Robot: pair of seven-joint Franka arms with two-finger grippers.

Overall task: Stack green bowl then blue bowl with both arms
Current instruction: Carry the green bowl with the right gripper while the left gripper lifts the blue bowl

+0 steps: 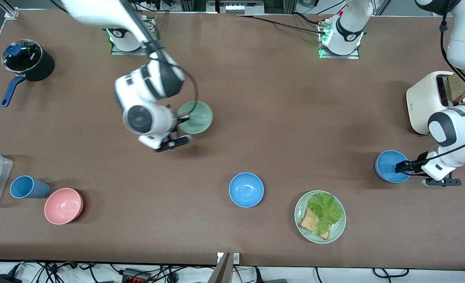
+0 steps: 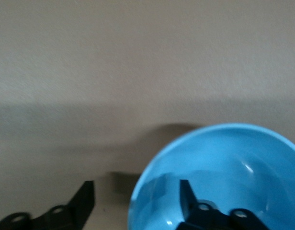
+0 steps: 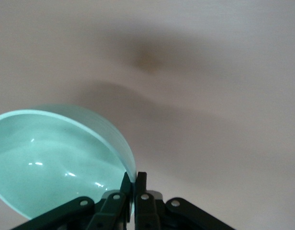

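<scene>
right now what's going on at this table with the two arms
The right gripper is shut on the rim of the green bowl and holds it up off the table. The left gripper is open around the rim of a blue bowl at its own end of the table, one finger inside it. A second blue bowl sits untouched beside the lettuce plate. Nothing is stacked yet.

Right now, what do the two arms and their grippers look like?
Both arms are white, jointed, with black bands, round grey joint caps and loose black cables. The bases glow green. The left gripper and right gripper are black, with slim two-finger jaws on perforated linkage bars.
</scene>
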